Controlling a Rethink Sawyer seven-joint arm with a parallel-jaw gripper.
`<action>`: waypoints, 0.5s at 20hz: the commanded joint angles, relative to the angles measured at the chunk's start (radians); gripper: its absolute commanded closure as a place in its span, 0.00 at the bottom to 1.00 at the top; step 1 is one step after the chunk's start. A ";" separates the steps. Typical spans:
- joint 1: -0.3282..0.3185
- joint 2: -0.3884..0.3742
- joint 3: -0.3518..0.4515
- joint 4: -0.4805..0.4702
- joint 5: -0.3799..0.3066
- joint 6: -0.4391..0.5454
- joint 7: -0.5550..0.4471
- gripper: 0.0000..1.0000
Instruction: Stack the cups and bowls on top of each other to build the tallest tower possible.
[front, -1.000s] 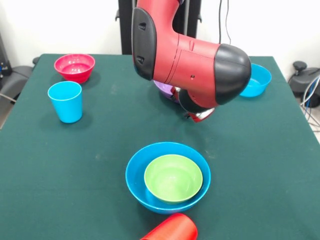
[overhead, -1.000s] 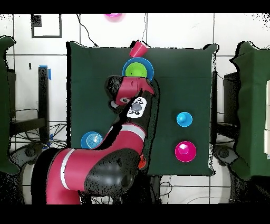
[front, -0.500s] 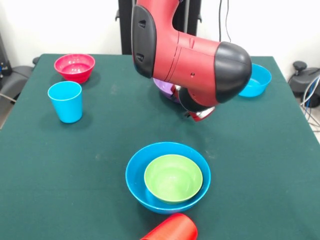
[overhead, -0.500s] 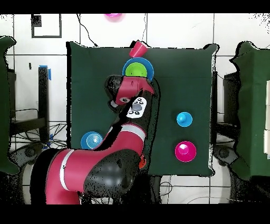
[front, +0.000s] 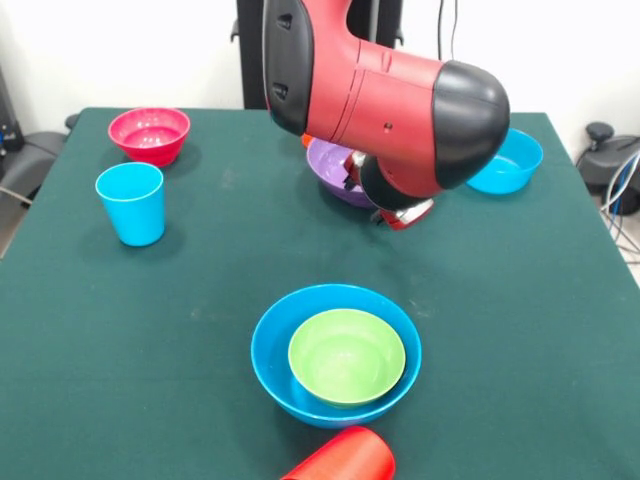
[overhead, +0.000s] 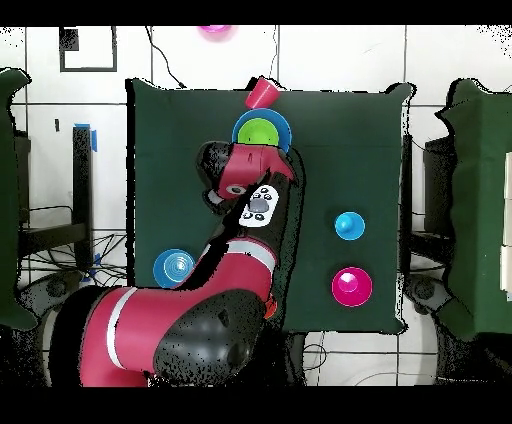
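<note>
Upward a little goes the arm against a second ago, and more of the purple bowl shows beneath it; the bowl itself has not risen off the table and is only less covered. The gripper hangs just beside that bowl, mostly hidden behind the wrist, but it is wide open and not holding anything. Nothing else has shifted. A green bowl sits nested in the big blue bowl at the near middle, and this pair looks like the best base for the tower. A red cup lies on its side just beside it at the near edge, a light blue cup stands upright well to the left, a pink bowl sits behind it, and a second blue bowl rests at the far right. Still to come is taking up the purple bowl. To do it well, the grip should sit on the rim with the bowl kept level, and the lift should clear the base pair's rim before travelling across. Glossy plastic may slip, so a slow carry and a centred, low release over the green bowl seem wise. Cups are best saved for the top.
</note>
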 joint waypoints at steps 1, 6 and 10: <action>0.018 -0.004 0.118 0.057 -0.061 0.005 -0.073 0.00; 0.020 -0.011 0.117 0.076 -0.052 -0.003 -0.051 0.00; 0.021 -0.001 0.122 0.077 -0.053 -0.018 -0.046 0.00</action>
